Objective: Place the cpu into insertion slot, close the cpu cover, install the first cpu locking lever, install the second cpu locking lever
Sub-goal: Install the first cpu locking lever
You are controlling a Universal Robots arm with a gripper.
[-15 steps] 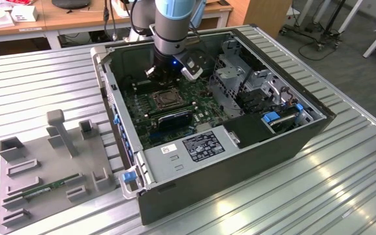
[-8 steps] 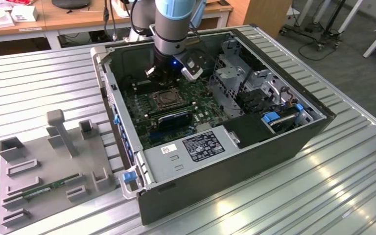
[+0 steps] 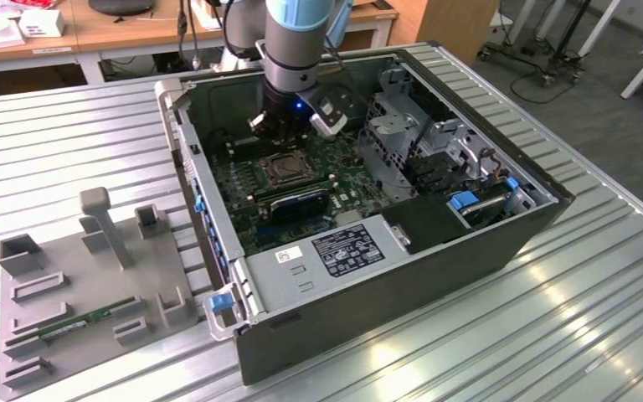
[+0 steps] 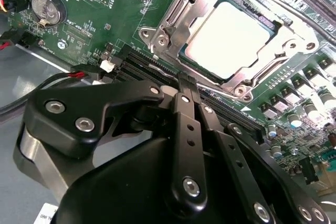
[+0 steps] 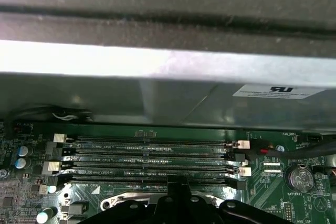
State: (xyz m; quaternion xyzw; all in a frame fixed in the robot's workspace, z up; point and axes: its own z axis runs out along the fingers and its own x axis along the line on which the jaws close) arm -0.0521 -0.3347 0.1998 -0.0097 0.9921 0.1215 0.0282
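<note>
Closest to the second wrist camera, the gripper [image 4: 185,84] is seen as a set of black linkages and bolted bars. Its two fingers [image 4: 181,114] are closed together to a narrow tip, with nothing held between them. That tip is poised close over the long black memory slots [image 4: 139,69], near the rim of the insertion slot [image 4: 239,90]; whether anything is touched cannot be told. Just beyond the tip, the cpu [image 4: 231,38] is seated in the insertion slot, its pale metal top lying flat and level. The cpu cover [image 4: 181,19] is laid down over it, so that the chip's top is framed by the cover's large window. A thin silvery locking lever [image 4: 299,15] is seen along the socket's side away from the gripper; whether it is latched cannot be told. Elsewhere on the green motherboard [image 4: 105,3], a coin cell battery [image 4: 47,8] is mounted, and a red and black cable [image 4: 79,74] is plugged in near the memory slots. In the exterior view, the motherboard is seen on the floor of an open computer case [image 3: 501,243] laid on a slatted metal table [image 3: 589,318], and the arm [image 3: 294,42] extends down into it. Farther off, toward the exterior view's left, a grey fixture tray [image 3: 70,285] is set on the table, and a green memory stick [image 3: 87,321] is lying in it.
</note>
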